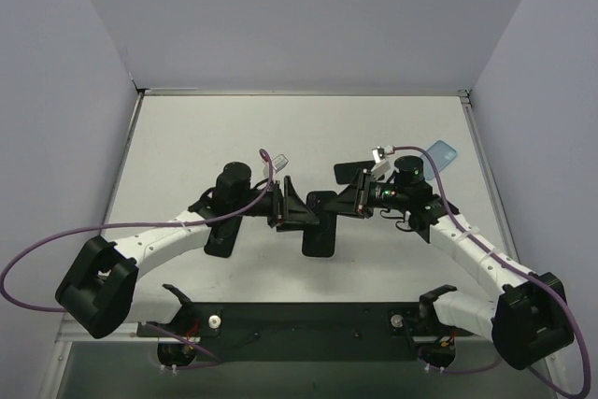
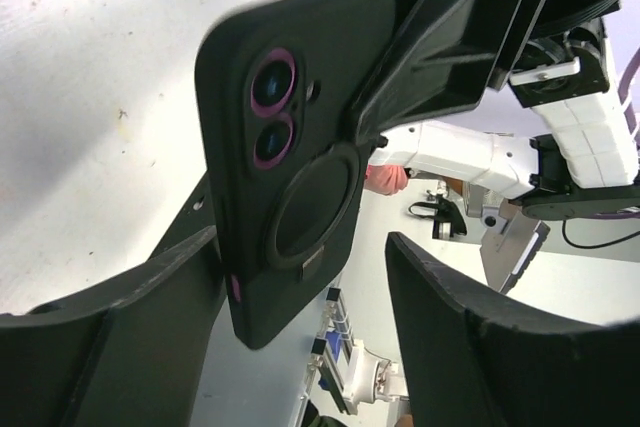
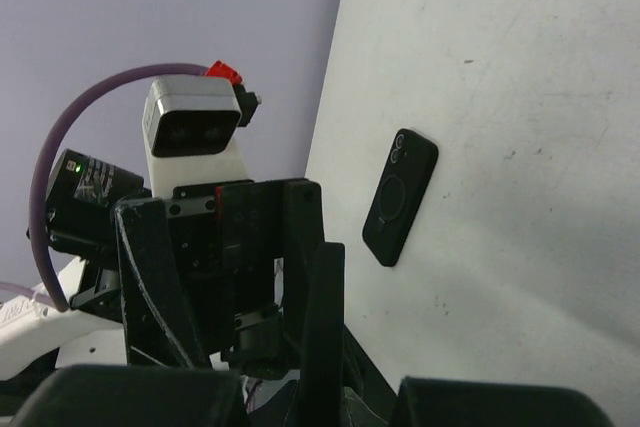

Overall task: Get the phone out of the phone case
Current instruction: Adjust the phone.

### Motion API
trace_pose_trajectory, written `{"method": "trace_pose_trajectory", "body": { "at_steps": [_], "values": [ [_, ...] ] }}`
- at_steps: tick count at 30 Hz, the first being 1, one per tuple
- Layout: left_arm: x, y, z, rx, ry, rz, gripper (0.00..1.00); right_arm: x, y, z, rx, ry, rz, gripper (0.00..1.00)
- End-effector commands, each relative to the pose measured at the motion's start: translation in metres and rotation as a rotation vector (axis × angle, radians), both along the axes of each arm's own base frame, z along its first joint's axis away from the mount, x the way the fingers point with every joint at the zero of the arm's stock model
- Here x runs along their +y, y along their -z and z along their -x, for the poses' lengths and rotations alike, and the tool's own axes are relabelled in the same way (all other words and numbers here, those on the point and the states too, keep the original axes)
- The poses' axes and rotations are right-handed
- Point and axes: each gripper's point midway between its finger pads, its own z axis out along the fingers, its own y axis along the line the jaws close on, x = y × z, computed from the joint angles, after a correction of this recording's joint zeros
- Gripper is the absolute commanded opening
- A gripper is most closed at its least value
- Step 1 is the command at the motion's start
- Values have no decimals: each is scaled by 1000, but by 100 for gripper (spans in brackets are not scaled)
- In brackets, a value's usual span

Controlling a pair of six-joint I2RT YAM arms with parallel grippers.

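Here the black phone case (image 2: 290, 177), with the phone (image 2: 272, 82) inside and its pink-ringed lenses showing through the back, hangs above the bench (image 1: 308, 128) between the two arms. The right claw (image 1: 338, 205) is clamped tight on one long edge. The left claw (image 1: 301, 207) stands wide, its fingers (image 2: 130, 317) straddling the case's other long edge. A second black case (image 3: 400, 197) lies flat on the bench, and a pale-blue object (image 1: 441, 152) sits near the far right.
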Motion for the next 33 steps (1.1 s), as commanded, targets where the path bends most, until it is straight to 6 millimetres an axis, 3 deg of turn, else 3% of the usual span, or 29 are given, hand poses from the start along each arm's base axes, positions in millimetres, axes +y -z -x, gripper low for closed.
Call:
{"method": "trace_pose_trajectory", "body": {
  "at_steps": [1,9,13,17,18,19,20,23,28,33],
  "values": [
    [-5,-28,-2,-74,28,104,72,16,-38,18,-113,-123,-107,0],
    [-4,-36,1,-69,16,160,43,31,-41,24,-104,-169,-145,0],
    [-2,-43,0,-78,-4,174,0,34,-28,22,-68,-174,-99,0],
    [2,-44,-5,-68,-58,166,0,29,-9,18,-16,-150,21,0],
    [3,-46,-5,-70,-69,168,0,28,-6,17,-23,-151,44,5],
    [5,-43,-8,-54,-92,148,0,27,-10,13,-36,-143,60,13],
    [6,-41,-10,-43,-103,133,0,24,-4,16,-4,-140,91,31],
    [9,-39,-15,-29,-145,93,0,21,-4,9,-12,-104,131,53],
    [17,-24,-26,17,-230,-45,0,-2,12,1,17,22,303,59],
    [30,4,-36,107,-322,-236,0,-21,5,-2,-87,136,438,59]
  ]
}}
